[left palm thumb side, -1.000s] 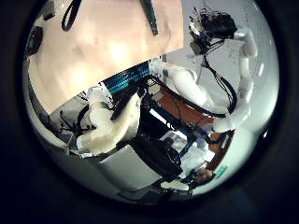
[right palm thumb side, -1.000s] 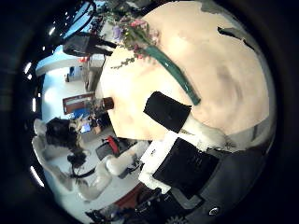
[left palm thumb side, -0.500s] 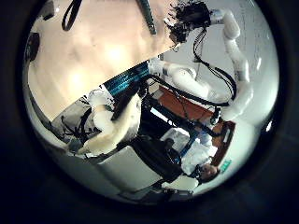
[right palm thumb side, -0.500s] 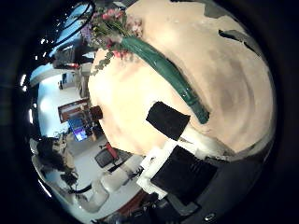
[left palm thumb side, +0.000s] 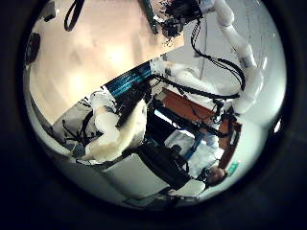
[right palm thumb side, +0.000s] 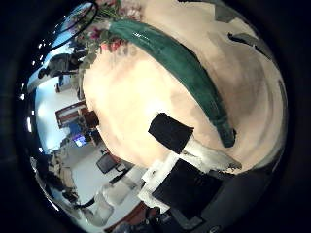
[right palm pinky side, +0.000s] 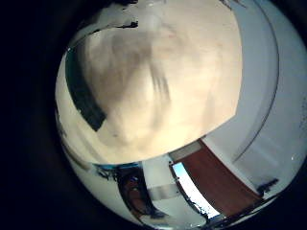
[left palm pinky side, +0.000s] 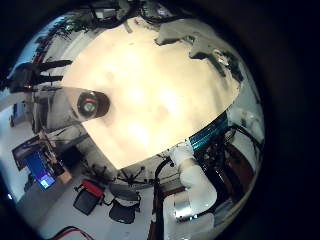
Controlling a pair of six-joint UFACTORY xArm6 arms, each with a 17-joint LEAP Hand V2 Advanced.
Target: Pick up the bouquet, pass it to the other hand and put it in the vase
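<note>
Lying on table (right palm thumb side: 175, 87): bouquet (right palm thumb side: 180, 63) | vase (left palm pinky side: 92, 103) empty | fingers' state: cannot tell

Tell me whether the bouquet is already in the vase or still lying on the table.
Still on the table: the bouquet lies flat on the table below the right palm, while the vase stands apart, its mouth empty.

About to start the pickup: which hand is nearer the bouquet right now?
The right hand. The bouquet lies on the table close under its palm, filling much of that view. The left hand is farther off, beside the vase.
</note>
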